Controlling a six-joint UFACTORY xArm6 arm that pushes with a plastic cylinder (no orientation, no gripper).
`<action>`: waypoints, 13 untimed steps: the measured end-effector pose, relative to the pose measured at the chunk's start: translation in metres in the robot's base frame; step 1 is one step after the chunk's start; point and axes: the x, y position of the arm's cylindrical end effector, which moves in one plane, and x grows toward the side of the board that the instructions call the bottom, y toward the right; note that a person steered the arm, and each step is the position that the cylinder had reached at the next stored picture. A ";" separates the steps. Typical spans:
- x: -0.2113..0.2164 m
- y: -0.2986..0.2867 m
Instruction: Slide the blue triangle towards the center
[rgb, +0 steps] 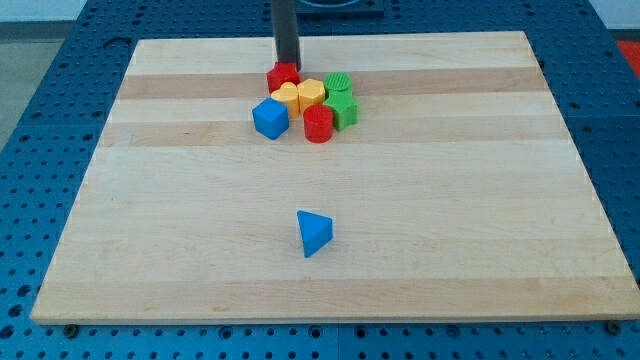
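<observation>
The blue triangle (314, 233) lies alone on the wooden board (450, 200), below the middle towards the view's bottom. My tip (288, 64) is near the view's top, right above a red block (283, 76) at the top left of a cluster. The tip is far from the blue triangle.
A tight cluster sits near the top centre: the red block, a blue cube (270, 118), two yellow blocks (288, 96) (311, 93), a red cylinder (318, 124), and two green blocks (338, 84) (344, 109). The board rests on a blue perforated table (40, 120).
</observation>
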 end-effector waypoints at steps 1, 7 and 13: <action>0.001 0.051; 0.067 0.134; 0.219 0.125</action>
